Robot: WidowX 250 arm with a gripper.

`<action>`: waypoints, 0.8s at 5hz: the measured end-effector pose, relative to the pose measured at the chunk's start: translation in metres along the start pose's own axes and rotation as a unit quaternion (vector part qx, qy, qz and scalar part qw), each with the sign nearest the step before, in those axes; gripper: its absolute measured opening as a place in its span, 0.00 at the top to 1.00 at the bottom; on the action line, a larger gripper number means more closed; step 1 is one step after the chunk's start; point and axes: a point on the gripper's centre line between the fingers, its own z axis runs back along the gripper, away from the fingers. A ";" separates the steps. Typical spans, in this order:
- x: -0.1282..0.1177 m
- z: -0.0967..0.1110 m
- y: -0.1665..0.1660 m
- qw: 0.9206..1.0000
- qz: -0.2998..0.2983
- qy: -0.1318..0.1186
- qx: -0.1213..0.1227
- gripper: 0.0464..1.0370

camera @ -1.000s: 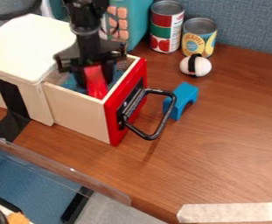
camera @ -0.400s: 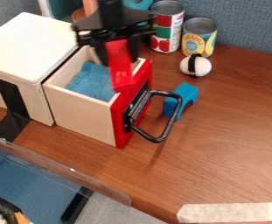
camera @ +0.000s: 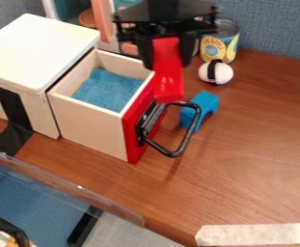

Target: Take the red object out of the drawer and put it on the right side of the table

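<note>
My gripper [camera: 168, 54] hangs above the right end of the drawer, shut on the red object [camera: 169, 77]. The red object is a long block pointing down between the fingers, its lower end over the drawer's red front, near the black handle. The open drawer [camera: 86, 124] has light wooden sides and a blue cloth on its bottom. To the right of it stretches the brown table [camera: 255, 140].
A blue arch block [camera: 205, 103] stands just right of the drawer handle [camera: 176, 151]. Behind it are a white ball with a black band [camera: 215, 72] and a yellow-labelled can [camera: 219, 42]. White tape [camera: 255, 234] marks the table's front right.
The gripper has risen out of the drawer and moved right, carrying the red object. The drawer has shifted slightly outward, and its blue cloth is uncovered.
</note>
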 end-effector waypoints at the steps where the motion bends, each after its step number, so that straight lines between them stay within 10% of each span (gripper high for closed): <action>1: -0.017 0.003 -0.015 0.999 -0.044 0.002 -0.006 0.47; 4: -0.038 -0.035 -0.011 0.982 -0.191 0.010 -0.006 0.47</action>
